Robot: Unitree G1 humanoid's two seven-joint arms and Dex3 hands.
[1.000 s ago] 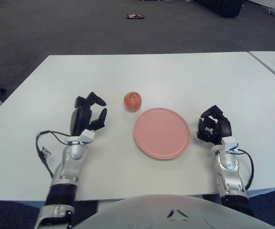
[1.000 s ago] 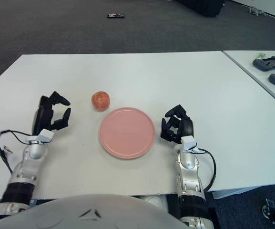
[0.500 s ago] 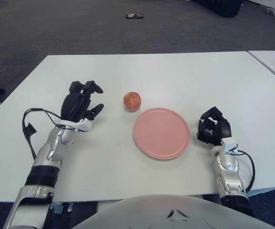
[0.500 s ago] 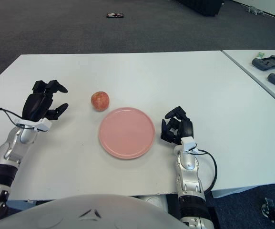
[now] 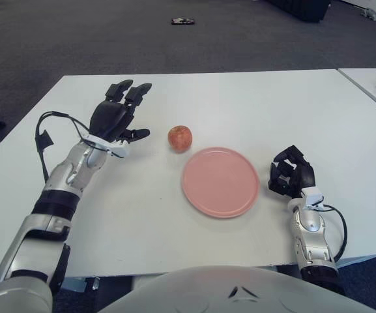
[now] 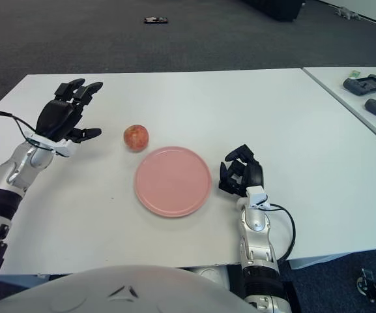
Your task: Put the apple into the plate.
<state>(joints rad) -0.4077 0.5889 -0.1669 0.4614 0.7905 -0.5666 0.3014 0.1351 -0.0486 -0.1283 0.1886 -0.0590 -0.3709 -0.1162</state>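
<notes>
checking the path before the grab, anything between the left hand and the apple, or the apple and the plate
Nothing visible. Bare table lies between the open left hand and the apple, and the apple sits just beside the pink plate.

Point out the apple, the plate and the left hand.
apple [image 5: 180,138], left eye view, middle of its skin.
plate [image 5: 189,196], left eye view, near-left rim.
left hand [image 5: 113,120], left eye view, back of the palm.

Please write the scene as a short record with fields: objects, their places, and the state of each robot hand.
apple: on the white table, just beyond the plate's left rim, ungrasped
plate: pink, nothing on it
left robot hand: fingers spread open, left of the apple, apart from it
right robot hand: fingers curled, holds nothing, right of the plate
task state: apple not yet in plate
</notes>
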